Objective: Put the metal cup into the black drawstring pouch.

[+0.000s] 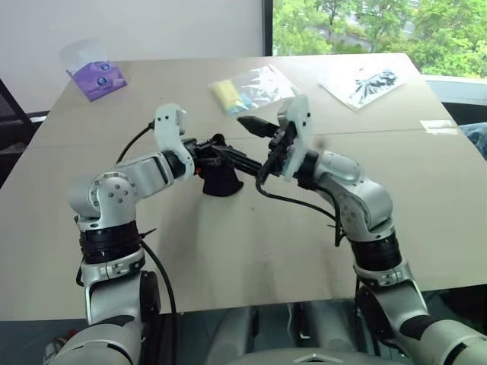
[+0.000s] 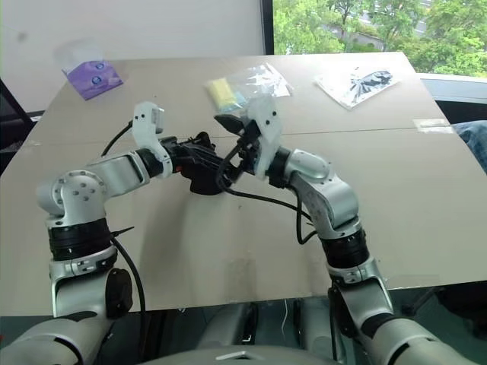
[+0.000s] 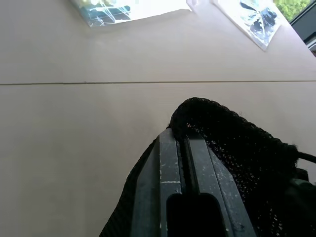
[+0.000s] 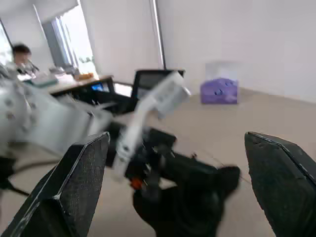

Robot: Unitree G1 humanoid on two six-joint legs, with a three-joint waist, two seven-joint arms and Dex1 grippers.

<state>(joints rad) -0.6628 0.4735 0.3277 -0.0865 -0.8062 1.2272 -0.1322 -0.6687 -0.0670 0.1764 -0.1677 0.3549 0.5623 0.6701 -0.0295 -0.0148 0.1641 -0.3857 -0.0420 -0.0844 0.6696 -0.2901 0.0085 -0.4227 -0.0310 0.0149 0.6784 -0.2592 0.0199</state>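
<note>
The black drawstring pouch hangs just above the table, near its middle. My left gripper is shut on the pouch's rim, and in the left wrist view its fingers pinch the black knit fabric. My right gripper is open and empty, pointing left, a little above and to the right of the pouch. In the right wrist view its fingers stand wide apart, with the pouch and my left arm between them. The metal cup is out of view.
At the back of the table lie a purple tissue pack, a clear bag with a yellow item and a clear bag with a black item. A seam crosses the tabletop.
</note>
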